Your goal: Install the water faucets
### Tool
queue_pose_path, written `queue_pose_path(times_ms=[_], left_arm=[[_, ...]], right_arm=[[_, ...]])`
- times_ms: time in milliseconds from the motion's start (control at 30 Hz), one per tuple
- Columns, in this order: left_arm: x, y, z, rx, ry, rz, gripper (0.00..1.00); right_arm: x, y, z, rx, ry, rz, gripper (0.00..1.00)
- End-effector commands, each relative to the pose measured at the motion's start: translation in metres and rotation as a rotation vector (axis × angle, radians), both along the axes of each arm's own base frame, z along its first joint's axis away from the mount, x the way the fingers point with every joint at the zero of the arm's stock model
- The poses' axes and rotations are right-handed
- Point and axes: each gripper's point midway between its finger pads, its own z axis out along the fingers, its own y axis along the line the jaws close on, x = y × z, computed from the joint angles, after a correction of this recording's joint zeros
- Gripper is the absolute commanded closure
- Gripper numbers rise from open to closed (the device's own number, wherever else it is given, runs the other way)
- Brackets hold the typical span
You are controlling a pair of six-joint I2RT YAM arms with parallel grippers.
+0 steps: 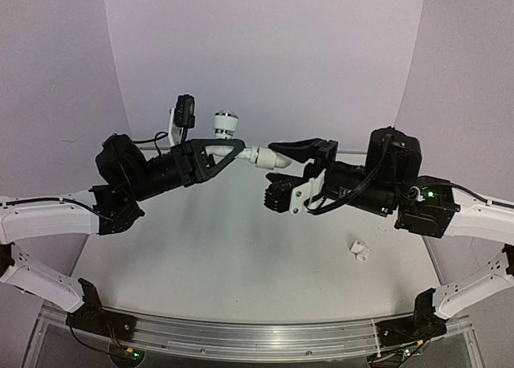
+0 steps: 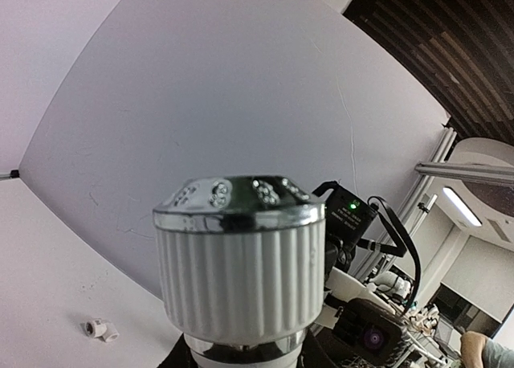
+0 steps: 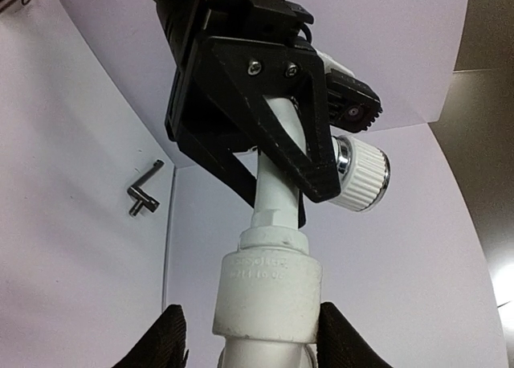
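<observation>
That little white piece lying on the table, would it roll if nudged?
Probably: the white fitting looks short and tubular, so it may roll. It seems hard plastic, likely light, and could skid on the smooth table.

Enclosed by a backdrop of flat white panels, standing around a pale, faintly speckled tabletop. Bounded along the near edge by an aluminium rail. Lit softly and evenly, slightly violet in tint. Past the backdrop's right edge, from the left wrist view: dark slatted ceiling, a glowing strip light, pale walls of a larger room, blurred clutter below.
</observation>
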Motion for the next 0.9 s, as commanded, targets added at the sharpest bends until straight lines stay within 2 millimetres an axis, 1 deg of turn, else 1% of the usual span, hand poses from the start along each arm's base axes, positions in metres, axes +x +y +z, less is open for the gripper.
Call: queue_pose_path(times_ms=[0, 233, 333, 367, 467, 600, 633, 667, 700, 767, 867], left_arm=[[0.004, 0.011, 0.035, -0.1, -0.011, 0.052, 1.0], [0.01, 0.009, 0.03, -0.083, -0.005, 0.079, 1.0], [0.011, 0.007, 0.028, -0.074, -0.004, 0.081, 1.0], [0.012, 0.007, 0.028, -0.073, -0.006, 0.083, 1.0], [0.013, 0.007, 0.026, -0.064, -0.011, 0.096, 1.0], [0.016, 0.005, 0.022, -0.044, -0.027, 0.115, 1.0], [0.017, 0.004, 0.02, -0.035, -0.029, 0.121, 0.98], [0.019, 0.004, 0.018, -0.028, -0.031, 0.128, 0.95], [0.019, 0.004, 0.017, -0.023, -0.033, 0.133, 0.9], [0.019, 0.004, 0.014, -0.018, -0.037, 0.138, 0.74], [0.018, 0.007, 0.013, -0.016, -0.041, 0.145, 0.46]], right_arm=[[0.013, 0.004, 0.007, 0.01, -0.064, -0.084, 0.5], [0.019, 0.011, 0.002, 0.007, -0.041, -0.117, 0.49], [0.021, 0.014, 0.003, 0.017, -0.023, -0.123, 0.53], [0.021, 0.015, 0.003, 0.022, -0.015, -0.125, 0.56], [0.023, 0.016, 0.005, 0.038, 0.009, -0.135, 0.69], [0.028, 0.017, 0.01, 0.087, 0.084, -0.164, 0.91], [0.03, 0.018, 0.011, 0.1, 0.101, -0.173, 0.96], [0.032, 0.018, 0.012, 0.116, 0.124, -0.184, 0.99], [0.034, 0.017, 0.013, 0.126, 0.137, -0.197, 1.0], [0.036, 0.016, 0.015, 0.153, 0.169, -0.216, 1.0], [0.038, 0.014, 0.018, 0.193, 0.214, -0.23, 1.0]])
